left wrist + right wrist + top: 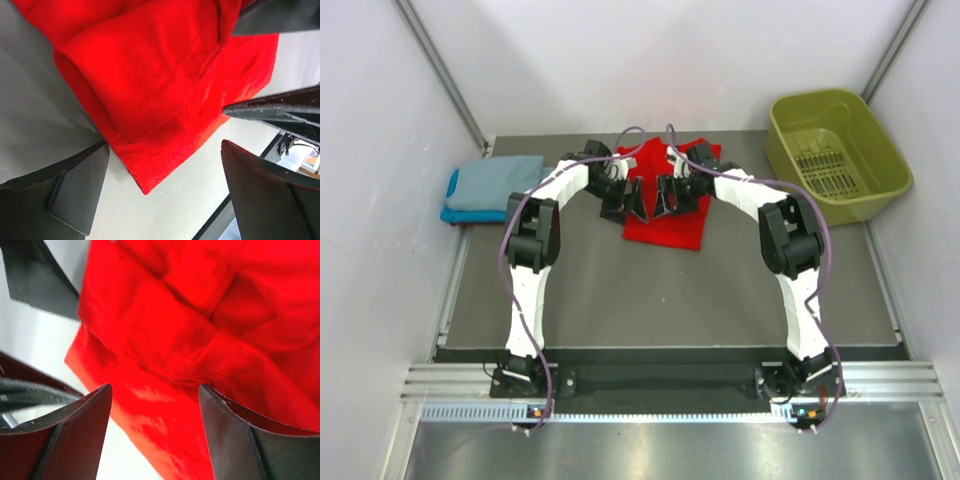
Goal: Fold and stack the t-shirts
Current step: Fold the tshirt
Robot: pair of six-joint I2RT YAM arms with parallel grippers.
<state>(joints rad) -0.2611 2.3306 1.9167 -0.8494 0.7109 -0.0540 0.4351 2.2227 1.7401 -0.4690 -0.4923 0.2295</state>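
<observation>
The red t-shirt lies partly folded at the back middle of the table, with a rolled fold and creases on top. My left gripper hovers open at its left edge, and a cloth corner points between its fingers. My right gripper stands open just above the shirt's middle, red cloth showing between its fingers without being pinched. A folded grey-blue t-shirt rests on a turquoise one at the back left.
An olive-green plastic basket sits at the back right corner. The two grippers are close together, each showing in the other's wrist view. White walls enclose the table on three sides.
</observation>
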